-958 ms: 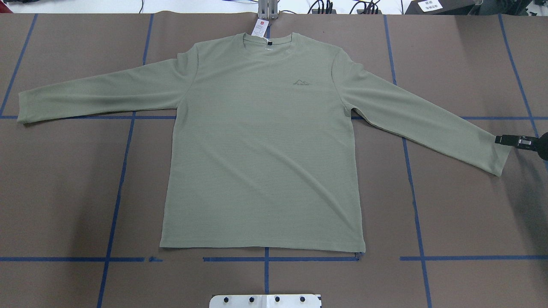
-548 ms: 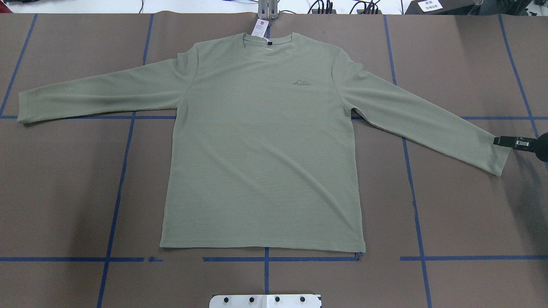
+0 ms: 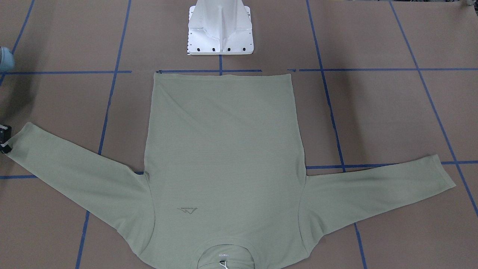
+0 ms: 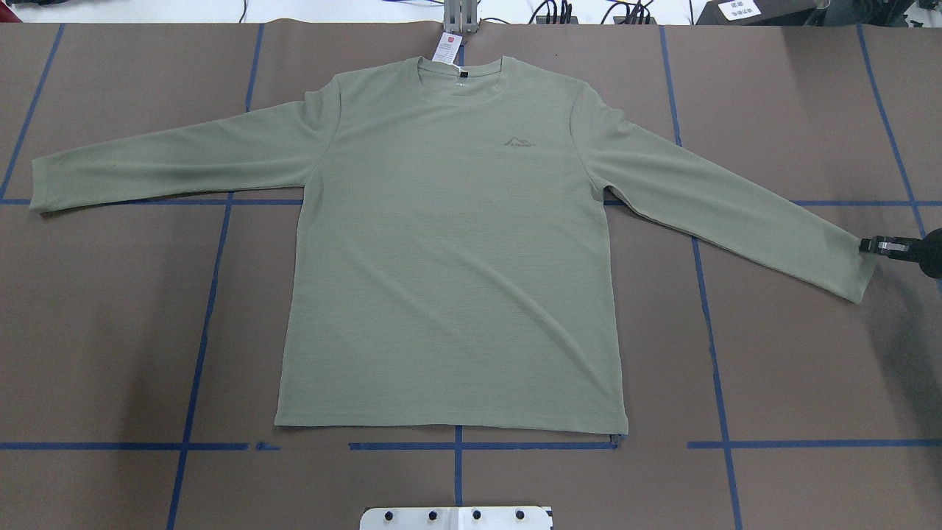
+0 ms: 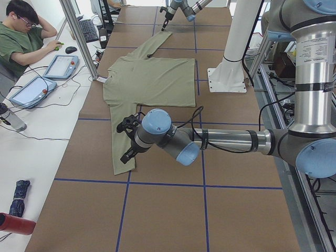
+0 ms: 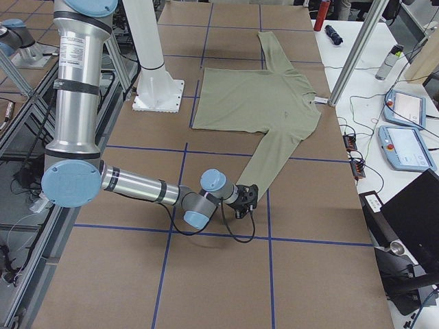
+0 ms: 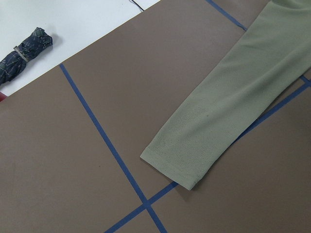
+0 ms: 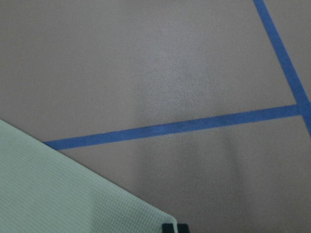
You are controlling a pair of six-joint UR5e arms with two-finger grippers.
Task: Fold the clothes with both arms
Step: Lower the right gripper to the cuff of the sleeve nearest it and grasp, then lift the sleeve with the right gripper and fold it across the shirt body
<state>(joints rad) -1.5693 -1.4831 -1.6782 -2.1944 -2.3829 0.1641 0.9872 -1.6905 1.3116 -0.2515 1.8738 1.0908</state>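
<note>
Sage-green long-sleeved shirt (image 4: 449, 258) flat and outspread, front up; right tool (image 4: 868, 244) at its cuff (image 4: 859, 274).

I see a robotics lab here: robot arms (image 5: 231, 140) over a brown table (image 4: 809, 353) gridded with blue tape (image 4: 195, 368), a white pedestal (image 3: 220, 37) bolted to it, aluminium posts (image 5: 79, 39), and a side bench (image 5: 42, 136) with teach pendants (image 5: 60, 65), a keyboard (image 5: 93, 30) and a seated person (image 5: 18, 42)

A brown table covering (image 8: 146, 63) is shown, crossed by a blue tape line (image 8: 184, 127) that is met by a second tape line (image 8: 284, 58). A corner of the sage-green shirt sleeve (image 8: 58, 189) is laid flat below the first line. Two black fingertips (image 8: 168, 228) of the right gripper (image 8: 175, 228) are glimpsed just beside it.
</note>
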